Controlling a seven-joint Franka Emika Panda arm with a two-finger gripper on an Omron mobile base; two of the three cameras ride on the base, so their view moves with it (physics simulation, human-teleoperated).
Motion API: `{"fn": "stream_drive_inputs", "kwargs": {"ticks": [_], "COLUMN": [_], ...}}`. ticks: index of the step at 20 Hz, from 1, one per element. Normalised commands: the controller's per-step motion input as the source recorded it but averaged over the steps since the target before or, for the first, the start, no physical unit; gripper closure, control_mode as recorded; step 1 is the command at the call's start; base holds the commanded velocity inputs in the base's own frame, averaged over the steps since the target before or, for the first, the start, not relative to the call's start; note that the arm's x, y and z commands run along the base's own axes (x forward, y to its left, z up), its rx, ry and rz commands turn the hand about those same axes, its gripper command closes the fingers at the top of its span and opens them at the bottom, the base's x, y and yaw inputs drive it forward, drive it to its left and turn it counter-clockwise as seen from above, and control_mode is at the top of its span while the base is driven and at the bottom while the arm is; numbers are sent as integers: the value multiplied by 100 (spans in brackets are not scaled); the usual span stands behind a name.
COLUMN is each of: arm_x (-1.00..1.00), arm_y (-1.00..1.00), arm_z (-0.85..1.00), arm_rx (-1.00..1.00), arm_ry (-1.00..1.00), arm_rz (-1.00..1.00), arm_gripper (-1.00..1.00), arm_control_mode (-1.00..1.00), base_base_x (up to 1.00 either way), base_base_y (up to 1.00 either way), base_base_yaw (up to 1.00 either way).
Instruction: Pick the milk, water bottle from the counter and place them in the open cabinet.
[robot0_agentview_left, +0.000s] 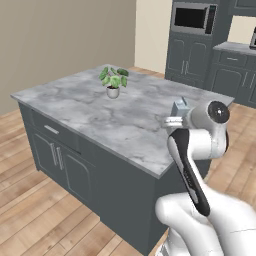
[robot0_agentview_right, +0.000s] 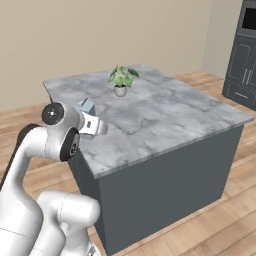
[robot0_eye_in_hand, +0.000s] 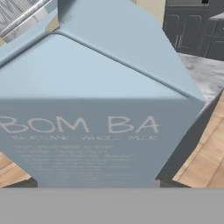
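- Plainly, the pale blue-grey gabled milk carton (robot0_eye_in_hand: 100, 109) reads "BOM BA" — smaller print blurred.
- It sits clamped between the fingers (robot0_agentview_right: 98, 126), above the grey-white marble worktop (robot0_agentview_left: 100, 110) edge.

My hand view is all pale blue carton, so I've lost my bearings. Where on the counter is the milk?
Observer: The milk is at the counter's edge nearest the robot, right by the gripper.
Operator: Anything else on that top?
Observer: A potted plant toward the far side, well apart from the carton.
Operator: Is the carton upright?
Observer: It looks upright, with its gabled top showing above the hand in the right base view.
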Motion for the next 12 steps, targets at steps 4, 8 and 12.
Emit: {"fn": "stream_drive_inputs", "kwargs": {"ticks": [4,8,12], "arm_x": [-42,-39,-38], "arm_y": [3,0,0], "arm_z": [28,31,32], "arm_rx": [-1,0,0], "arm_ry": [0,0,0], "arm_rz": [1,0,0], "arm_gripper": [100,100,100], "arm_control_mode": [-100,-100,-100], "base_base_x": [0,0,0], "base_base_y": [0,0,0], "base_base_yaw": [0,0,0]}}
